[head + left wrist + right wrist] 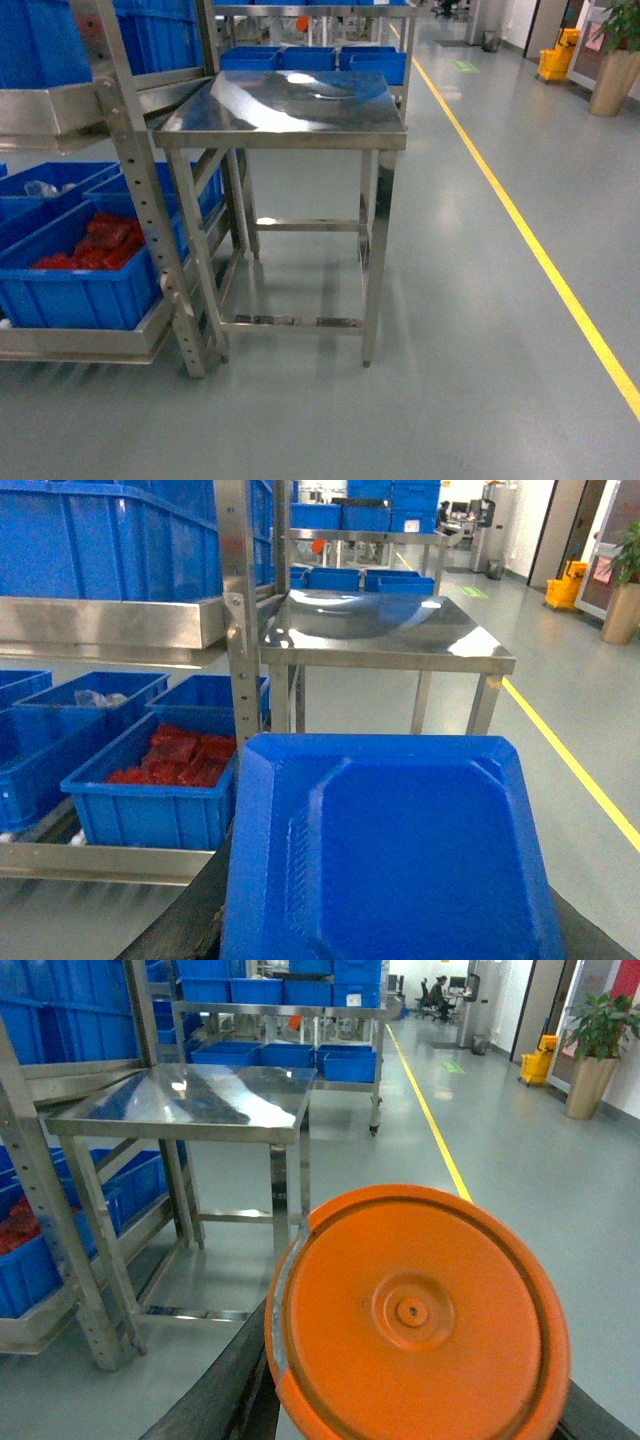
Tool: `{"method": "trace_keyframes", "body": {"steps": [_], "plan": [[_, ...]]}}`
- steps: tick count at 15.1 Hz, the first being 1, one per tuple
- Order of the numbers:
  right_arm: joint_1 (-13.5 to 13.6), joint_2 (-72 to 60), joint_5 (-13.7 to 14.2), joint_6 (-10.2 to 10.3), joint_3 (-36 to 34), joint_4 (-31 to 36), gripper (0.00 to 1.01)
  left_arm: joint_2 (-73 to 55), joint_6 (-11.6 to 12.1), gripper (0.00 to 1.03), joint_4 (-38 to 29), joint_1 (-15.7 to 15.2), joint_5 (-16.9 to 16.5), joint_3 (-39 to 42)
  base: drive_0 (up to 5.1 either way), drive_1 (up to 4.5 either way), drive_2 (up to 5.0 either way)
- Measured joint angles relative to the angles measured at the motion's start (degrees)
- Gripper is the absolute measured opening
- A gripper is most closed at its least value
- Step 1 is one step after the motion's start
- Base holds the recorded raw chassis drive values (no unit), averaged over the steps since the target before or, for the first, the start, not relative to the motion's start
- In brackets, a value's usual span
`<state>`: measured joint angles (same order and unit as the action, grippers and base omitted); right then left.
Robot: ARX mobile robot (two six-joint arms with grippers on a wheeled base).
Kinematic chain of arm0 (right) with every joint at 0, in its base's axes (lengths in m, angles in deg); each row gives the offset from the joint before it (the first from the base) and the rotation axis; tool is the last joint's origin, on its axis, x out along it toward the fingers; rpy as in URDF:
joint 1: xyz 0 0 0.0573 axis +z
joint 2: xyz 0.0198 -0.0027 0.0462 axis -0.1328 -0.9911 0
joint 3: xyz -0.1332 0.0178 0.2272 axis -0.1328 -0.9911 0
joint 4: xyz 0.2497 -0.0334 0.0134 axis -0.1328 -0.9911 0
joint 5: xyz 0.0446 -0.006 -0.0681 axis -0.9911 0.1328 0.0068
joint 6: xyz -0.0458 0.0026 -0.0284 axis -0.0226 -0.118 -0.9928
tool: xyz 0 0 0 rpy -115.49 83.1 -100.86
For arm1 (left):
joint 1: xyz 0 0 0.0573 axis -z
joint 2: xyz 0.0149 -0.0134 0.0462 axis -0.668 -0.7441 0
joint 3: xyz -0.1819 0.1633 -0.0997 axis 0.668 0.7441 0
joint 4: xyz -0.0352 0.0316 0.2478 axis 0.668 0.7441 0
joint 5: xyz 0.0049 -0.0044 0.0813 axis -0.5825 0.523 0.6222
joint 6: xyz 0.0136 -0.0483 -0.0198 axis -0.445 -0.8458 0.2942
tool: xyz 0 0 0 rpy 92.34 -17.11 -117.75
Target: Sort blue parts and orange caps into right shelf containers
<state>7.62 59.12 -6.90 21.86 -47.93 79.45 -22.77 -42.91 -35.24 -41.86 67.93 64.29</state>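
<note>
In the left wrist view a large blue part (400, 850), a flat moulded tray-like piece, fills the lower frame. My left gripper (390, 935) is shut on it, and a dark finger (185, 920) shows at its left edge. In the right wrist view my right gripper (415, 1415) is shut on a round orange cap (415, 1315), with a dark finger (225, 1385) on its left. Neither gripper shows in the head view. Blue crates (75, 285) sit on the steel shelf's (130, 180) lower level at the left. One crate holds red pieces (100, 245).
A steel table (290, 115) with a bare top stands straight ahead beside the shelf. More blue crates (310, 58) sit on a rack behind it. A yellow floor line (530, 240) runs along the right. A potted plant (615, 70) and a yellow bucket (555, 62) stand far right.
</note>
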Motion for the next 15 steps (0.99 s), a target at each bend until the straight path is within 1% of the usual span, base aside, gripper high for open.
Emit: {"method": "trace_keyframes", "body": {"steps": [15], "plan": [[0.0,0.0,0.0,0.0,0.0,-0.1,0.44,0.0,0.0,0.43,0.0,0.0,0.0,0.0,0.0,4.33,-4.3]]}}
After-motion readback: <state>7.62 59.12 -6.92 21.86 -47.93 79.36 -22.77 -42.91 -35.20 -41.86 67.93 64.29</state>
